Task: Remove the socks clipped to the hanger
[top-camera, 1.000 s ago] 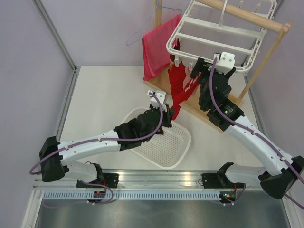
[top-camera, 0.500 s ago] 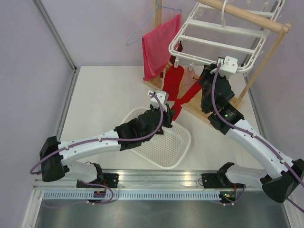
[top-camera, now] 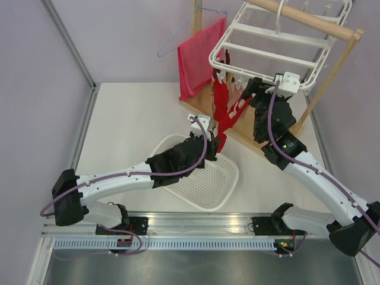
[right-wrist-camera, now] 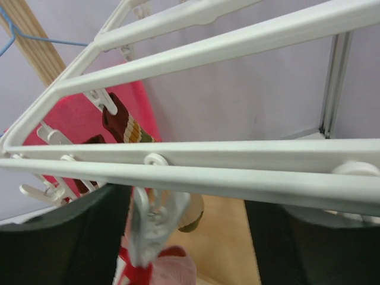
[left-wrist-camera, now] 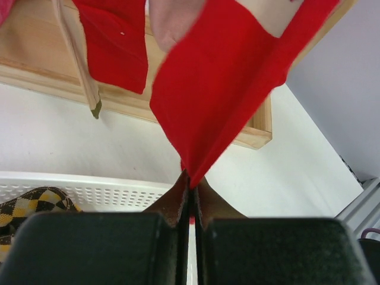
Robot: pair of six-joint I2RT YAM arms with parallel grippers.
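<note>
Top external: at upper right, the white drying hanger [top-camera: 270, 56] carries a red sock [top-camera: 221, 110] that drops toward the left gripper [top-camera: 212, 141]. The right gripper [top-camera: 254, 89] is at the frame's near rail.

Left wrist: the jaws are clenched on the sock's lowest corner, above the basket [left-wrist-camera: 89, 191].

Right wrist: the jaws are spread on either side of 1 white clip [right-wrist-camera: 155, 222] and not touching it. I'd centre the clip, then pinch its levers. The left should pull down gently rather than yank.
</note>
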